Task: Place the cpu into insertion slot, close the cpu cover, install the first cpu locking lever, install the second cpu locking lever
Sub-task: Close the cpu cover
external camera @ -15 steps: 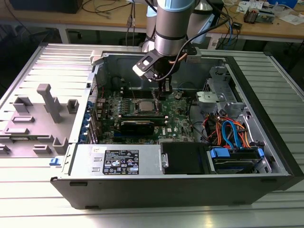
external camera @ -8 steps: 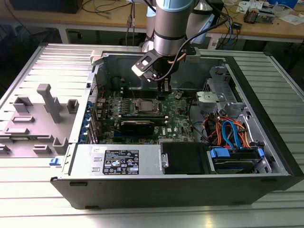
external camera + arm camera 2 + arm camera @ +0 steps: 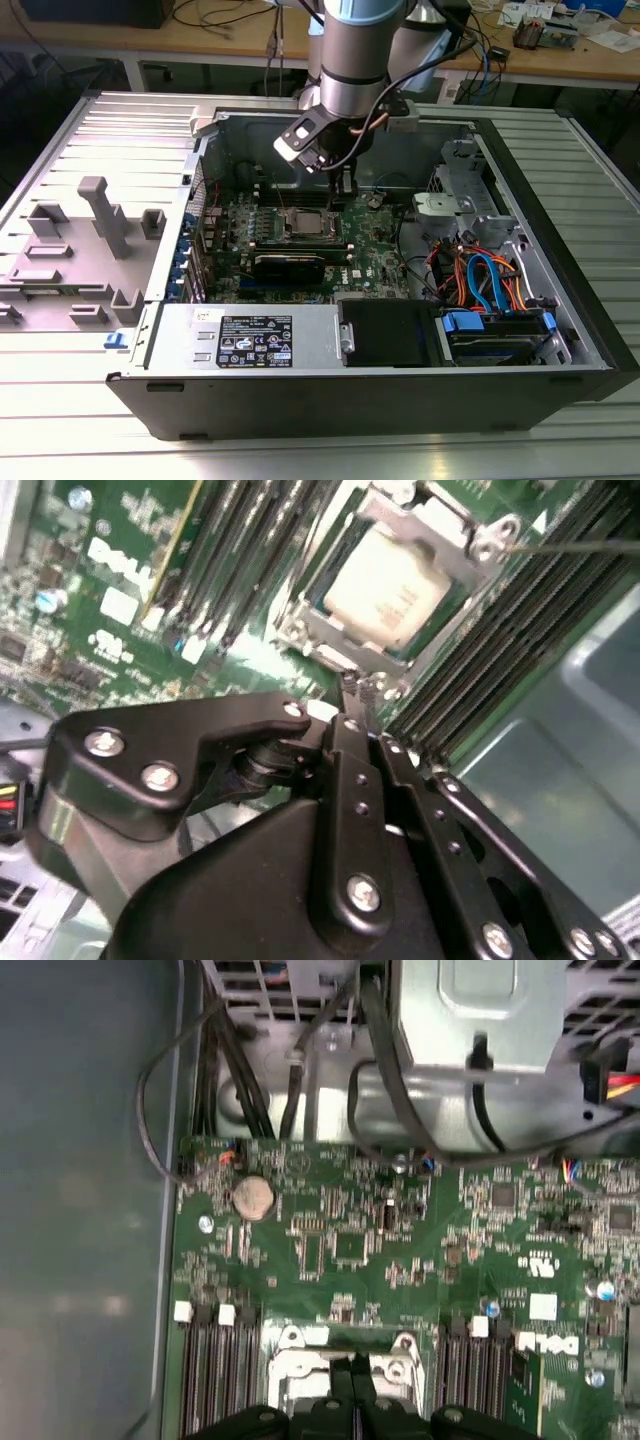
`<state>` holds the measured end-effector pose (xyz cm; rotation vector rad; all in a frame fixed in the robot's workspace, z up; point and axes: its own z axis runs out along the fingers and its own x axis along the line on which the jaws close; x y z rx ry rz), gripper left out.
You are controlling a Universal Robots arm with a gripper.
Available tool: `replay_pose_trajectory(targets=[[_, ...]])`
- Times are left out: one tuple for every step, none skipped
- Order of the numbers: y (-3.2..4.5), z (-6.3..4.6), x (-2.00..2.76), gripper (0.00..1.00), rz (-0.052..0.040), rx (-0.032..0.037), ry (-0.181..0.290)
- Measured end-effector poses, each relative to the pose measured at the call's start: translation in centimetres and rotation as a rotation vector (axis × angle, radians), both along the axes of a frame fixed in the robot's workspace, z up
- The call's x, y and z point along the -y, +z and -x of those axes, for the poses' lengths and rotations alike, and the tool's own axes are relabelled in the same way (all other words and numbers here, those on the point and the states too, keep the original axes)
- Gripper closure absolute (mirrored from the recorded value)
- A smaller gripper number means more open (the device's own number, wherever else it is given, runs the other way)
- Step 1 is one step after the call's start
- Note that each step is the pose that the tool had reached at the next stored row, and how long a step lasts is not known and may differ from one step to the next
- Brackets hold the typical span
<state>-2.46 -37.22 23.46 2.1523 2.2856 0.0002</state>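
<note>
The cpu (image 3: pixel 385 585) lies flat in the insertion slot (image 3: pixel 305 223) on the green motherboard, its pale silver top showing. The silvery cpu cover (image 3: pixel 437 527) is down around it, framing the chip through its window. A thin locking lever (image 3: pixel 580 547) stands up from one corner of the socket. My gripper (image 3: pixel 350 692) is shut with nothing between its black fingers, its tips just off the socket's edge. In the first wrist view the gripper (image 3: pixel 352 1378) sits over the socket's metal rim (image 3: pixel 290 1360). The exterior view has the gripper (image 3: pixel 338 188) just behind the socket.
Black memory slots (image 3: pixel 240 560) flank the socket on both sides. Case walls surround the board. A drive cage (image 3: pixel 455 195) and coloured cables (image 3: pixel 480 280) fill the exterior view's right. A coin battery (image 3: pixel 252 1197) and loose black cables (image 3: pixel 380 1080) lie beyond the socket.
</note>
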Motion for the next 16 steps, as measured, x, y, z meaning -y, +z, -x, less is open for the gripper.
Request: replay_pose_trajectory(targets=[[-0.12, 0.3, 0.02, 0.89, -0.0002, 0.0001, 0.001], [-0.31, 0.7, 0.03, 0.89, -0.0001, 0.0001, 0.002], [-0.55, 1.2, 0.03, 0.89, -0.0002, 0.0001, 0.004], [-0.75, 1.7, 0.03, 0.89, -0.0001, 0.0001, 0.005], [-0.82, 1.8, 0.04, 0.89, -0.0002, 0.0001, 0.006], [-0.85, 1.9, 0.04, 0.89, -0.0001, 0.0, 0.006], [-0.87, 2.1, 0.03, 0.89, -0.0003, 0.0002, 0.007], [-0.87, 2.3, 0.03, 0.89, -0.0004, 0.0001, 0.007], [-0.87, 2.4, 0.03, 0.89, -0.0004, 0.0001, 0.008], [-0.87, 2.6, 0.03, 0.89, -0.0003, 0.0001, 0.008], [-0.87, 2.7, 0.03, 0.89, -0.0003, 0.0001, 0.009], [-0.87, 2.7, 0.03, 0.89, -0.0003, 0.0001, 0.009], [-0.87, 2.7, 0.03, 0.89, -0.0003, 0.0001, 0.009], [-0.87, 2.7, 0.03, 0.89, -0.0003, 0.0001, 0.009], [-0.87, 2.7, 0.03, 0.89, -0.0004, 0.0001, 0.009], [-0.87, 2.7, 0.03, 0.89, -0.0004, 0.0001, 0.009]])
